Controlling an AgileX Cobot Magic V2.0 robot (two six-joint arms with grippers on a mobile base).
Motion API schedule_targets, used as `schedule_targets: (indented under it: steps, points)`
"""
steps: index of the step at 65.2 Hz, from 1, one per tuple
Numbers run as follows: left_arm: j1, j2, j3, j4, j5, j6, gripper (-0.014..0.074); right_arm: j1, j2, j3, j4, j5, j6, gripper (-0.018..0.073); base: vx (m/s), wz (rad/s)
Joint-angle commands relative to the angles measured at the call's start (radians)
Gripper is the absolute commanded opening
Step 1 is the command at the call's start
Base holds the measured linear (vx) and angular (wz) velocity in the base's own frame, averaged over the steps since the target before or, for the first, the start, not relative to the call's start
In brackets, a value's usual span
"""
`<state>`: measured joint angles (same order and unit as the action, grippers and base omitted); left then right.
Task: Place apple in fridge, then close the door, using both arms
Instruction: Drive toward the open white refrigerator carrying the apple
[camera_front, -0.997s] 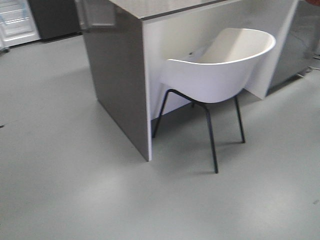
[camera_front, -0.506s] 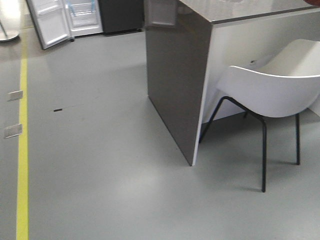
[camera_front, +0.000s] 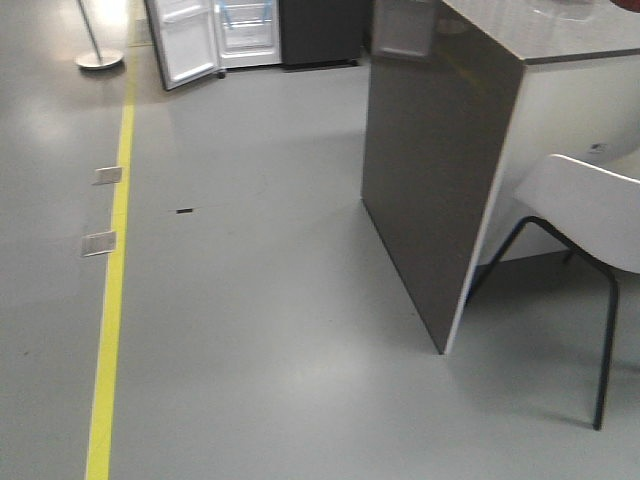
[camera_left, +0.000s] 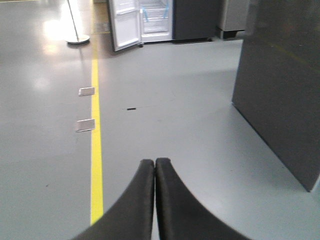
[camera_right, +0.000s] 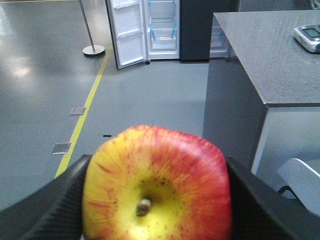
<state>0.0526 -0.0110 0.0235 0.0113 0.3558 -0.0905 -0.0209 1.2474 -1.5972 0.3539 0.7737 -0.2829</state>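
Right hand (camera_right: 156, 212): clamped on both flanks of the small red-and-yellow apple (camera_right: 157, 180), stem toward camera. Left hand (camera_left: 155, 165): closed together, empty. Beyond, grey floor (camera_right: 150, 100) with 1 yellow line (camera_right: 82, 122); grey stone-topped counter (camera_right: 260, 55) to the right. Tall dark grey fridge (camera_right: 162, 22) stands far off, its white-lined door (camera_right: 127, 32) open. Judgement: approach phase; grip firmly, steer clear of the counter corner, square up to the open compartment.

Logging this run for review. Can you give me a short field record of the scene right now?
apple: clamped between the right gripper fingers
left gripper: shut, empty
fridge: far ahead, white interior showing
door: open
counter: grey, on the right, white chair beside it
marking: yellow line on the left
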Motion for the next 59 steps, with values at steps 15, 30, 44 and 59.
schedule_targets:
  steps: [15,30,44,59]
  points:
    - [-0.003,-0.015,-0.017,0.0,-0.069,-0.008,-0.0006,-0.004,-0.025,-0.03,0.018,-0.082,-0.008,0.0158,0.09,0.36]
    - [-0.003,-0.015,-0.017,0.0,-0.069,-0.008,-0.0006,-0.004,-0.025,-0.03,0.018,-0.082,-0.008,0.0158,0.1,0.37]
    - [-0.003,-0.015,-0.017,0.0,-0.069,-0.008,-0.0006,-0.004,-0.025,-0.03,0.018,-0.082,-0.008,0.0158,0.11,0.35]
    - [-0.003,-0.015,-0.017,0.0,-0.069,-0.008,-0.0006,-0.004,-0.025,-0.03,0.018,-0.082,-0.008,0.0158,0.12,0.24]
